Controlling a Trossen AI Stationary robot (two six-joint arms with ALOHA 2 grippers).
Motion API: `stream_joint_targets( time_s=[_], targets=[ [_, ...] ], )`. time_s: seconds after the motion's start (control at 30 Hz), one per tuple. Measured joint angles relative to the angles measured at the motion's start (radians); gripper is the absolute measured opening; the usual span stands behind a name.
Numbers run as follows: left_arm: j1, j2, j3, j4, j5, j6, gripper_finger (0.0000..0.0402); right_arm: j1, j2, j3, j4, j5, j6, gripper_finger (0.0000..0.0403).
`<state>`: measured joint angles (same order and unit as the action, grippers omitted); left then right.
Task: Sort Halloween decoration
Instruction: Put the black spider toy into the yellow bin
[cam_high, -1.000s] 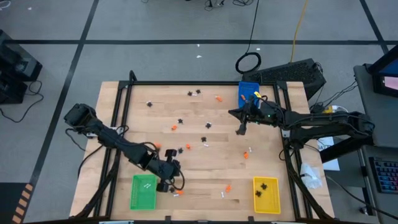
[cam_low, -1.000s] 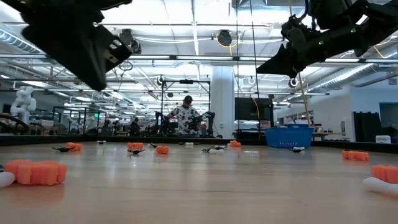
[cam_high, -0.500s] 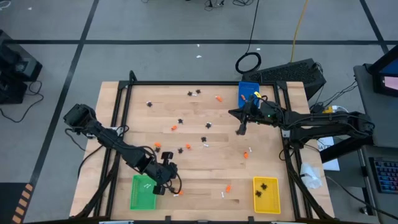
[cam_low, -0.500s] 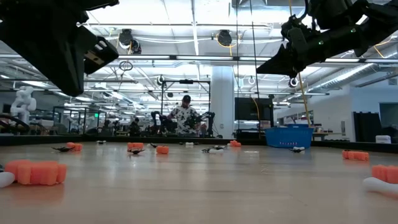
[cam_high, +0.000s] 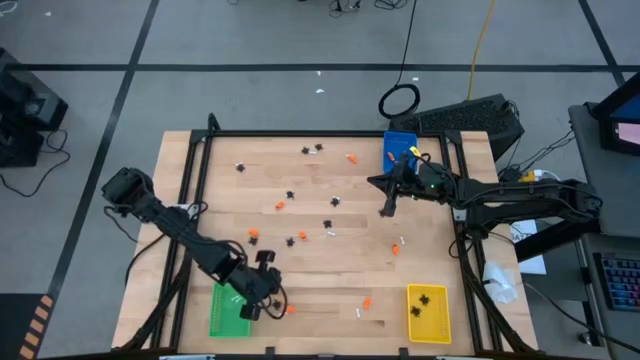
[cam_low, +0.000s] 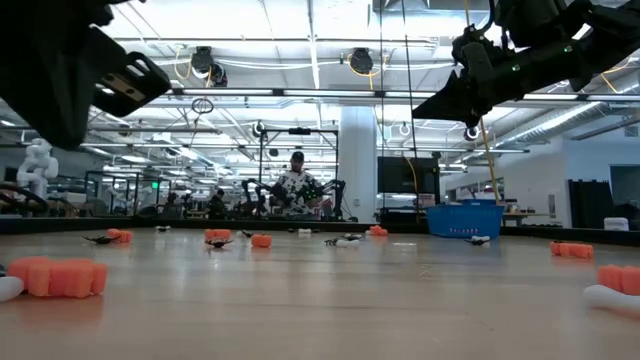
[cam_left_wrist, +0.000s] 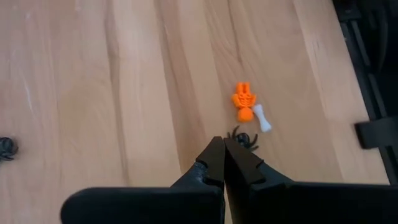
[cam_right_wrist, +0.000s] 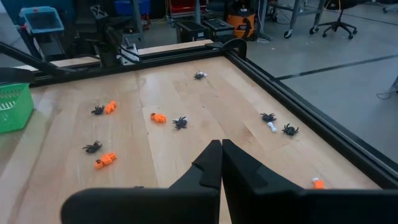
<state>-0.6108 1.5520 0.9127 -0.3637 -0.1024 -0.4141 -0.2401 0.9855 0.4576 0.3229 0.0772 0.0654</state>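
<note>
— Wooden table (cam_high: 320, 270), trinkets all over it: orange lumps (cam_high: 280, 205), black spiders (cam_high: 290, 195) and white bones (cam_high: 329, 234) lie mostly across its middle and far part. Where are the arms?

— Left gripper (cam_high: 250, 311) sits at the right edge of the green tray (cam_high: 222, 318), at the table's near-left. Its fingers (cam_left_wrist: 214, 163) are pressed together; I see nothing between them, though the tips are narrow from the wrist camera, so I may be missing something.

— What lies under it?

— Ahead of the tips, an orange lump (cam_left_wrist: 244, 102) touches a white bone (cam_left_wrist: 262, 118), with a black spider (cam_left_wrist: 244, 138) just beside them.

— And the right one?

— Right gripper (cam_high: 385, 211) hangs above the table, near the blue tray (cam_high: 398, 146) at the far-right. Its fingers (cam_right_wrist: 214, 163) are closed too, with nothing held.

— Anything sorted?

— Black spiders lie in the yellow tray (cam_high: 430, 322) near-right, white sticks in the green one.

— The room?

— A person (cam_low: 296, 185) stands far behind the table.
</note>
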Motion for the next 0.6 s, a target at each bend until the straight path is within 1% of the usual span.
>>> stream_joint_targets(
  time_s=[0.23, 0.6],
  targets=[
    [-0.006, 0.0, 0.0, -0.02, -0.036, -0.026, 0.0002, 0.0, 0.0, 0.0, 0.0, 0.0, 0.001, 0.0],
    [-0.014, 0.0, 0.0, -0.02, -0.037, -0.026, 0.0002, 0.0, 0.0, 0.0, 0.0, 0.0, 0.001, 0.0]
  ],
)
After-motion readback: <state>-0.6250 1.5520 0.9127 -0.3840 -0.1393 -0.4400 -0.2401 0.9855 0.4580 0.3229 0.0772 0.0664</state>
